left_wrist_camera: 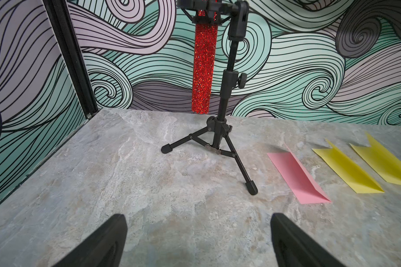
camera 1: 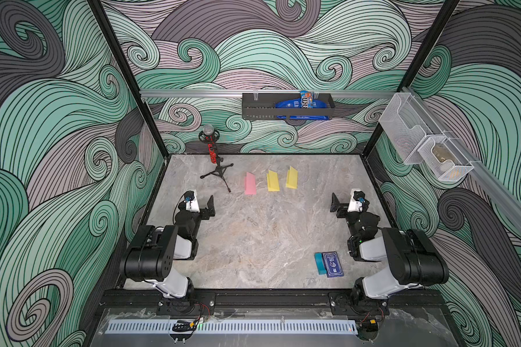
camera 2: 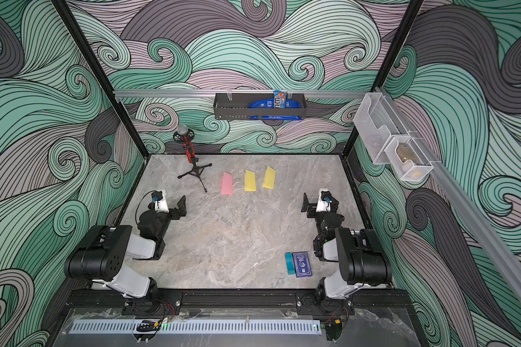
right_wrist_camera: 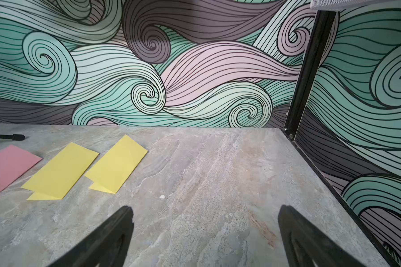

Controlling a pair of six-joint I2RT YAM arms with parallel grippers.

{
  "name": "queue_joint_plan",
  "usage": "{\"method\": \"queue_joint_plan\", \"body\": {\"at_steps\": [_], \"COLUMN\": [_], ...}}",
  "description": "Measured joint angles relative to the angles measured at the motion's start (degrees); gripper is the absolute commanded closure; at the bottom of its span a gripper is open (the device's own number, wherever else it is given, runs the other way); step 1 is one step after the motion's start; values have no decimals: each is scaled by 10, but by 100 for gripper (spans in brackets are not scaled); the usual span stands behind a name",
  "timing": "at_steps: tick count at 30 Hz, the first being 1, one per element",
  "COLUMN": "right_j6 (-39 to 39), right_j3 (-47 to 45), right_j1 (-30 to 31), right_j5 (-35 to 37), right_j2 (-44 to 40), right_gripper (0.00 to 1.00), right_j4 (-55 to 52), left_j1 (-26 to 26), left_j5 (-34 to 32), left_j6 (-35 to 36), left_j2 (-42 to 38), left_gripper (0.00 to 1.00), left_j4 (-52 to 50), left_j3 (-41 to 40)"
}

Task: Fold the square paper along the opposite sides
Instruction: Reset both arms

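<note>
The left gripper point(left_wrist_camera: 198, 216) stands with its jaws apart and empty, at its own side of the worktop point(camera 1: 253, 240), I think to leave the middle free. To the right of the microphone stand point(camera 1: 215, 168), a pink paper point(camera 1: 250, 184), a yellow paper point(camera 1: 272, 181) and another yellow paper point(camera 1: 291, 178) lie in a row, each folded in half, with the flaps a little raised. The right gripper point(right_wrist_camera: 206, 208) is also apart and empty. The writing on the blue box point(camera 1: 332, 264) is too small to read.

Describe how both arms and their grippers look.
The left arm and right arm have bulky black joint housings and white link shells. Thin red and black wires show at the bases. The left gripper and right gripper have black tapered fingers.
</note>
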Motion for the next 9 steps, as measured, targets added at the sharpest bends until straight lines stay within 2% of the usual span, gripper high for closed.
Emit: {"method": "queue_joint_plan", "body": {"at_steps": [9], "right_j6": [-4], "right_j3": [2], "right_j1": [1], "right_j5": [-1], "right_j2": [1], "right_gripper": [0], "right_j4": [-12], "left_j1": [0], "left_j5": [0], "left_j6": [0], "left_j2": [0], "left_gripper": [1], "left_j4": [6], "left_j3": [0]}}
